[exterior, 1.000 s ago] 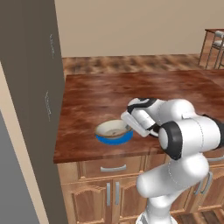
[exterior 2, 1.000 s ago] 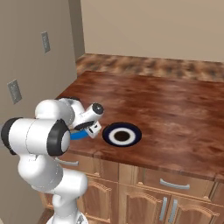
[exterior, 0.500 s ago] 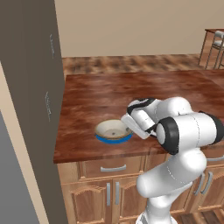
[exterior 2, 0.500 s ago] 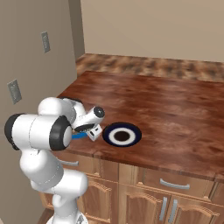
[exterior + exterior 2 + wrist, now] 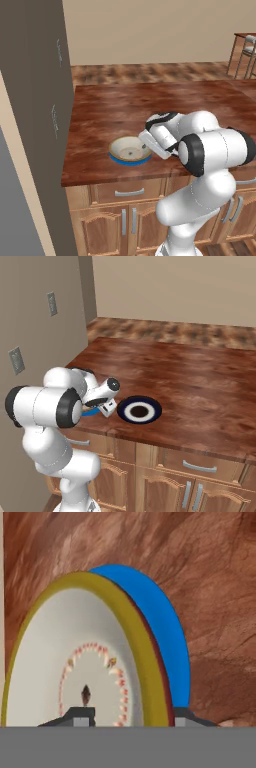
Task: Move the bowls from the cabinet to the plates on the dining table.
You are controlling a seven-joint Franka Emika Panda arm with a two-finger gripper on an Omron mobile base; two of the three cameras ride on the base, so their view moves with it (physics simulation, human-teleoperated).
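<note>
Hand view: the gripper [image 5: 127,716] is seen with its two dark fingertips set either side of the golden-brown rim of the cream bowl [image 5: 75,662], one inside, one outside; the jaws are parted but near the rim, and whether the rim is gripped cannot be told. The bowl is seated on the bright blue plate [image 5: 160,637], which lies flat on the reddish-brown counter [image 5: 215,587]. In the left base view the bowl [image 5: 130,148] is seen upright near the counter's front edge. In the right base view the black-navy plate [image 5: 139,409] with a white ring around a dark centre lies bare, just beside. The placing step is judged nearly done. Next, a clean lift off the rim is called for, without dragging the bowl.
</note>
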